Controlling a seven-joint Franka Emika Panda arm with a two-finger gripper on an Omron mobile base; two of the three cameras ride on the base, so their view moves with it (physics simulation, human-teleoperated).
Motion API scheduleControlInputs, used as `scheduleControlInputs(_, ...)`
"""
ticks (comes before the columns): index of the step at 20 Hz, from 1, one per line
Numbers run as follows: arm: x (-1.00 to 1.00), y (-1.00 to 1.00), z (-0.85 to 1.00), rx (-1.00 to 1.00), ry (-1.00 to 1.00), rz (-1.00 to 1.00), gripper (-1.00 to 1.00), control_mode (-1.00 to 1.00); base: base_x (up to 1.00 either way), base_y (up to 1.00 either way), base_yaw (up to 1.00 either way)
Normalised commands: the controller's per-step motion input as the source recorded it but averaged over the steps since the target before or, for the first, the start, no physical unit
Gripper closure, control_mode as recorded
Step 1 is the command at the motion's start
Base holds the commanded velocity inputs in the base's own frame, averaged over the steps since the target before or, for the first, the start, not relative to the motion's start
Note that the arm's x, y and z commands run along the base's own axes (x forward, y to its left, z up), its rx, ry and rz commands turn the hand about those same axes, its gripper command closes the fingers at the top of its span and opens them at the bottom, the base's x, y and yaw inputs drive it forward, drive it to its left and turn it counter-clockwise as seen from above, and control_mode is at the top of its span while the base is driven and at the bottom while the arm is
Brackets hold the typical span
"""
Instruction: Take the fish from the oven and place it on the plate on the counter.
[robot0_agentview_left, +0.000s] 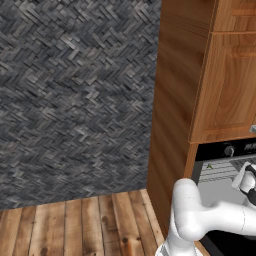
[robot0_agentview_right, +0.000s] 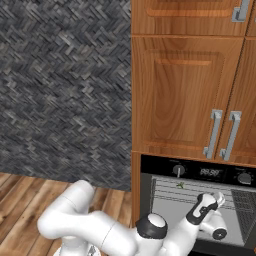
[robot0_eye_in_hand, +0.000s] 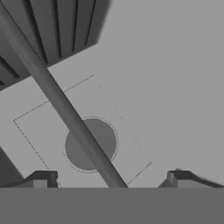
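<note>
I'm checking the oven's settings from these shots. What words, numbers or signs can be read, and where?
Oven display: pale digits, too blurred to read.
Knobs: no legible markings.
Cabinet doors and the back wall in the hand view: no text.

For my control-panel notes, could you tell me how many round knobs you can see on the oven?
2 on the oven's top panel: one knob left of the small display, one knob right of it. More may lie past the picture's edge.
</note>
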Motion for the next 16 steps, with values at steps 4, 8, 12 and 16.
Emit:
scheduleControlInputs(4,0.08,0.05,-0.41,0.01,-0.22,0.01,-1.0,-1.0,0.0,0.0,0.0)
scheduleControlInputs(8,0.0,0.09,-0.28,0.06,-0.09,0.0,-1.0,-1.0,0.0,0.0,0.0)
scheduleControlInputs(12,0.0,0.01,-0.32,0.07,-0.01,0.0,-1.0,-1.0,0.0,0.0,0.0)
scheduleControlInputs(16,0.0,0.0,-0.28,0.08,-0.02,0.0,-1.0,-1.0,0.0,0.0,0.0)
